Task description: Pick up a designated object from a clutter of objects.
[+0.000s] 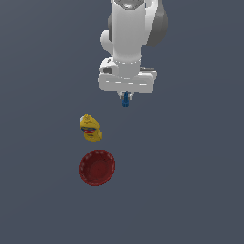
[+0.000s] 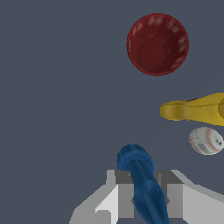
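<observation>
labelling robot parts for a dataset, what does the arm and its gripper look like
The arm is glossy white with rounded, chunky segments and a dark grey joint section. The gripper has a wide, boxy white body; its fingers are blocky, pale and mid-grey. No cables or markings show.

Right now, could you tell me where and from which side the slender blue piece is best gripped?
Grip the blue piece across its narrow shaft, behind the wider rounded end, coming along its length from the thin end. The end effector already sits that way in the wrist view: a finger on each side of the shaft, the flared end sticking out past them. The slim shaft fits the narrow gap; the flare should resist slipping.
</observation>
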Available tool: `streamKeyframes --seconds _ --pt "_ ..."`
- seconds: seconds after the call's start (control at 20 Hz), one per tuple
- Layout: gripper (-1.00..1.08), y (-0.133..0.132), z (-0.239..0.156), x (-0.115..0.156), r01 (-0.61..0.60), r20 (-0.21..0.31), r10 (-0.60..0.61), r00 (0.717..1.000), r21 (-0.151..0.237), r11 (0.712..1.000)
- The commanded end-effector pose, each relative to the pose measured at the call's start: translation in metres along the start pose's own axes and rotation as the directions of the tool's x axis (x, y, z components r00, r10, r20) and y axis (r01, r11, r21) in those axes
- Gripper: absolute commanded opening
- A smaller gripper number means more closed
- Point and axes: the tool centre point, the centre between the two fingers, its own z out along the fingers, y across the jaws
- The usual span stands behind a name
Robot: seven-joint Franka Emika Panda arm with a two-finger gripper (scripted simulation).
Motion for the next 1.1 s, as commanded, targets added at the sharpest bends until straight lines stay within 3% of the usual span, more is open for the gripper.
streamKeyframes --seconds 0.0,0.6,1.05 --pt "-1.0 -0.009 -0.023 0.002 0.0 0.001 0.0 1.0 0.0 1.0" --pt "-1.0 -0.052 -0.132 0.018 0.001 0.001 -0.001 1.0 0.003 1.0" --pt "-1.0 -0.07 -0.178 0.027 0.001 0.001 -0.001 1.0 0.004 1.0"
